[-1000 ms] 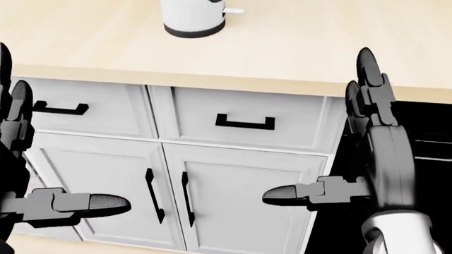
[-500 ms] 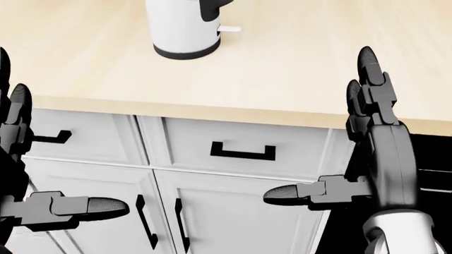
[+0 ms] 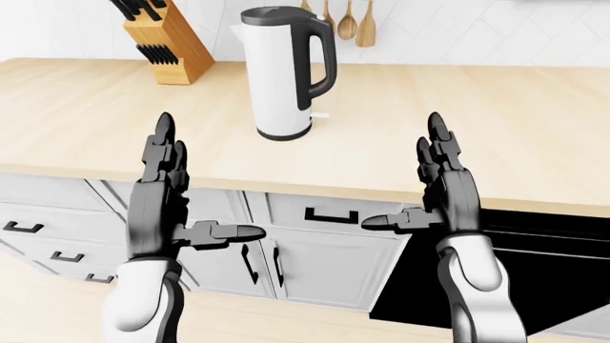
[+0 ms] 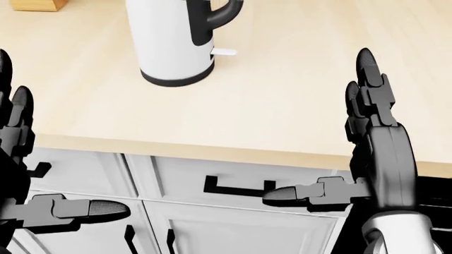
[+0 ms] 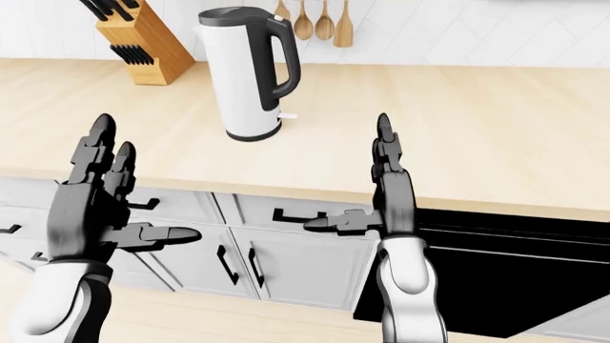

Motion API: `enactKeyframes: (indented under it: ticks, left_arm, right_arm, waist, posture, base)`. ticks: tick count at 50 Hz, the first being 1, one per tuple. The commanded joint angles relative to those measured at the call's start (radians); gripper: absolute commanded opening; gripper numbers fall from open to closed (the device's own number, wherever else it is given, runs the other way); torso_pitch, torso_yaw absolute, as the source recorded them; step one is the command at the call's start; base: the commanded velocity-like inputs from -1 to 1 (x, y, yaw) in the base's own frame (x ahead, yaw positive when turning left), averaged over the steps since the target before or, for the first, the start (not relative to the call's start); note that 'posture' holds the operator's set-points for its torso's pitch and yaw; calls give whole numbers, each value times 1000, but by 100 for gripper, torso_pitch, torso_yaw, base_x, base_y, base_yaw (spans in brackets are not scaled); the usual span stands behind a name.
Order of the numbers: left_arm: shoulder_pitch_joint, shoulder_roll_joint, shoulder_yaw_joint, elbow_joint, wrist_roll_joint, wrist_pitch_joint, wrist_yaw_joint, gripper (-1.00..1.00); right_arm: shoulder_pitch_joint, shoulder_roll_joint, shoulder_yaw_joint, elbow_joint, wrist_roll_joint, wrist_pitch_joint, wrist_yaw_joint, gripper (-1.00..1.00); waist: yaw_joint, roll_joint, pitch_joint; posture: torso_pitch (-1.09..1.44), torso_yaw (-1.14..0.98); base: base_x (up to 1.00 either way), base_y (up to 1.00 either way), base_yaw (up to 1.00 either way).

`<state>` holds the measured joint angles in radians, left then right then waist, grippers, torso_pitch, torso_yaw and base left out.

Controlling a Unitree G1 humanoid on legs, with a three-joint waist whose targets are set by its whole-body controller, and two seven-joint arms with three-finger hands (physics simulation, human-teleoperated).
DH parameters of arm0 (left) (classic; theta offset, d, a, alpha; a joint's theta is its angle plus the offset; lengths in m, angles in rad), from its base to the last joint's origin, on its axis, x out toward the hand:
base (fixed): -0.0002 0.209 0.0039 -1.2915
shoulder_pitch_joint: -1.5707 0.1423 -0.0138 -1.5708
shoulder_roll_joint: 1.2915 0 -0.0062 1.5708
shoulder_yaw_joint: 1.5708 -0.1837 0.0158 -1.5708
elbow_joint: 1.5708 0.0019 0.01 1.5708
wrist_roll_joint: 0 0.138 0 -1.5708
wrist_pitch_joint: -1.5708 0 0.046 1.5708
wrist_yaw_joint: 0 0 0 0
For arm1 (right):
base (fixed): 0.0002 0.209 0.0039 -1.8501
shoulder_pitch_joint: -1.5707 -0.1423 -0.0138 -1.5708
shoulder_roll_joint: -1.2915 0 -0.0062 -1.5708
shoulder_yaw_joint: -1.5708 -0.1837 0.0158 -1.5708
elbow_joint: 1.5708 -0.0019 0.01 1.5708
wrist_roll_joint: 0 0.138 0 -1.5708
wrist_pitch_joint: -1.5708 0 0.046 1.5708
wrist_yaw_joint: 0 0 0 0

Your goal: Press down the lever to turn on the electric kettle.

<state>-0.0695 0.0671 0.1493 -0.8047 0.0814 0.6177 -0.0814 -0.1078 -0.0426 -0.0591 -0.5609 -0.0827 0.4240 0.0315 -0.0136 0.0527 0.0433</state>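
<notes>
A white electric kettle (image 3: 281, 71) with a black handle and black base stands upright on the wooden counter (image 3: 534, 136). Its small white lever (image 3: 320, 115) sticks out to the right at the foot of the handle; it also shows in the head view (image 4: 224, 52). My left hand (image 3: 181, 189) is open, fingers pointing up, below and left of the kettle, level with the counter's near edge. My right hand (image 3: 424, 182) is open too, fingers up, below and right of the kettle. Neither hand touches anything.
A wooden knife block (image 3: 166, 36) stands at the counter's upper left. Wooden spoons (image 3: 355, 21) hang on the tiled wall behind the kettle. White drawers and cabinet doors with black handles (image 3: 332, 216) lie below the counter. A dark opening (image 3: 534, 271) sits at lower right.
The camera has moved: the counter and kettle slid down and left in the head view, showing more of the kettle. Both hands keep their open pose.
</notes>
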Motion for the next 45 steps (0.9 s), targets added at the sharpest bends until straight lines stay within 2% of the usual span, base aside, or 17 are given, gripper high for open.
enactKeyframes:
  ticks: [1, 2, 3, 4, 10, 13, 15, 16, 19, 24, 28, 29, 31, 37, 41, 42, 45]
  left_arm:
    - [-18, 8, 9, -25, 4, -16, 5, 100]
    - [-21, 9, 11, -25, 3, -13, 5, 100]
    - [-28, 11, 13, -29, 2, -3, 4, 100]
    - [-21, 9, 12, -25, 2, -13, 5, 100]
    - [-21, 10, 13, -22, 0, -15, 6, 100]
    - [-14, 8, 11, -17, 0, -27, 6, 100]
    - [-31, 12, 13, -26, 0, 0, 6, 100]
    - [-36, 14, 14, -28, 0, 7, 6, 100]
    - [-20, 9, 14, -26, -1, -14, 6, 100]
    - [-23, 11, 20, -42, -6, -1, 6, 100]
    - [-21, 10, 17, -52, -4, 3, 7, 100]
    - [-34, 14, 21, -58, -6, 23, 6, 100]
    - [-18, 10, 16, -48, -4, -3, 7, 100]
    - [-16, 9, 16, -50, -4, -3, 6, 100]
    - [-36, 14, 18, -57, -4, 25, 5, 100]
    - [-20, 10, 18, -54, -5, 5, 5, 100]
    - [-21, 12, 26, -58, -10, 8, 3, 100]
  right_arm:
    - [-18, 2, 6, -29, 2, -24, 1, 100]
    - [-18, 1, 7, -29, 1, -23, 1, 100]
    - [-19, 2, 8, -29, 1, -23, 1, 100]
    - [-20, 2, 9, -31, 1, -21, 1, 100]
    - [-22, 1, 10, -29, -1, -20, 1, 100]
    - [-23, 2, 10, -30, -1, -19, 1, 100]
    - [-23, 3, 12, -32, -3, -18, 1, 100]
    - [-23, 2, 13, -32, -4, -17, 1, 100]
    - [-24, 2, 12, -40, -3, -12, 2, 100]
    - [-30, 0, 6, -48, -6, -5, 0, 100]
    - [-30, 0, 7, -54, -7, -2, 0, 100]
    - [-31, 0, 7, -56, -7, 0, 0, 100]
    - [-31, 0, 7, -58, -6, 0, 0, 100]
    - [-31, 0, 10, -55, -7, -3, 1, 100]
    - [-31, 1, 13, -55, -9, -2, 2, 100]
    - [-30, 2, 13, -54, -8, -6, 3, 100]
    - [-30, 5, 26, -39, -11, -16, 3, 100]
  waist:
    - [1, 17, -19]
    - [4, 57, -33]
    - [15, 7, -24]
    - [11, 26, -19]
    - [27, -23, -19]
    - [32, -68, -15]
    - [29, -133, -36]
    - [16, -88, -25]
    - [10, -96, -21]
    - [7, -48, -5]
    - [4, 54, -34]
    - [15, 6, -23]
    - [20, 22, -19]
    - [28, -34, -15]
    - [30, -132, -35]
    - [16, -88, -24]
    - [10, -96, -20]
  posture:
    - [0, 0]
    - [0, 0]
    - [0, 0]
    - [0, 0]
    - [0, 0]
    - [0, 0]
    - [0, 0]
    - [0, 0]
    - [0, 0]
    - [0, 0]
    - [0, 0]
    - [0, 0]
    - [0, 0]
    - [0, 0]
    - [0, 0]
    - [0, 0]
    - [0, 0]
  base:
    - [21, 0, 0]
    - [20, 0, 0]
    - [20, 0, 0]
    - [20, 0, 0]
    - [21, 0, 0]
    - [21, 0, 0]
    - [20, 0, 0]
    - [20, 0, 0]
    - [20, 0, 0]
    - [21, 0, 0]
    - [20, 0, 0]
    - [20, 0, 0]
    - [21, 0, 0]
    - [20, 0, 0]
    - [21, 0, 0]
    - [21, 0, 0]
    - [21, 0, 0]
